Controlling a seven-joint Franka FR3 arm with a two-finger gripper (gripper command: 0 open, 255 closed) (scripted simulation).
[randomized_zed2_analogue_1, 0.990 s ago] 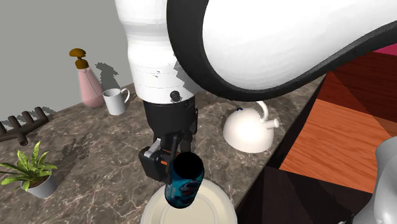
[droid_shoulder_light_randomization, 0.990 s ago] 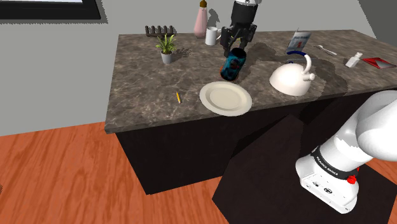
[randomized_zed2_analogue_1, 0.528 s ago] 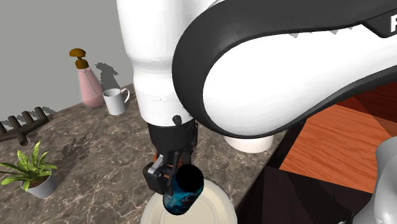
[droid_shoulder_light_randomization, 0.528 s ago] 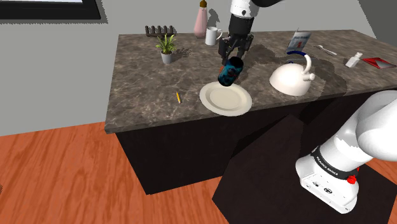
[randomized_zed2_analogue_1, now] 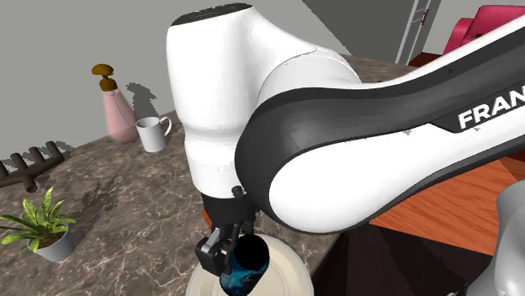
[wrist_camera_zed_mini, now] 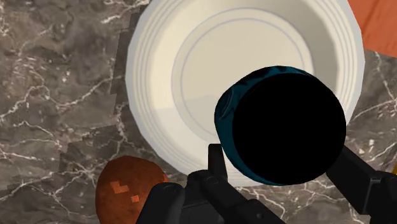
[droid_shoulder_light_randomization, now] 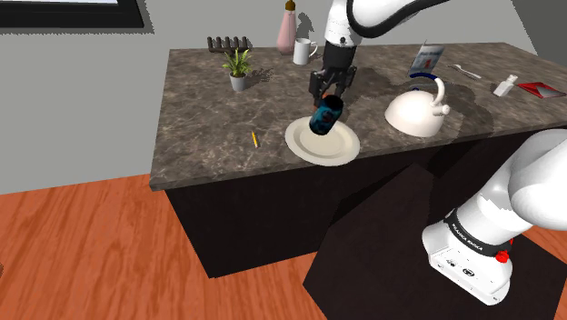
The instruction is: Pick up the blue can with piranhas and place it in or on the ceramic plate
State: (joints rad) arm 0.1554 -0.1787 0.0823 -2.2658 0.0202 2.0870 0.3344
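The two black fingers (wrist_camera_zed_mini: 217,160) are closed on the blue cylindrical can (droid_shoulder_light_randomization: 323,116) and clasp it between them. The can hangs tilted, with its flat black end turned up toward the hand. It is over the far part of the round cream plate (droid_shoulder_light_randomization: 338,148), which lies on the dark marbled counter (droid_shoulder_light_randomization: 204,118) near its front edge. Whether the can touches the plate, I cannot tell. A white kettle (droid_shoulder_light_randomization: 413,114) stands on the shoulder view's right of the plate, and a thin yellow pencil (droid_shoulder_light_randomization: 255,139) lies on its left, well apart
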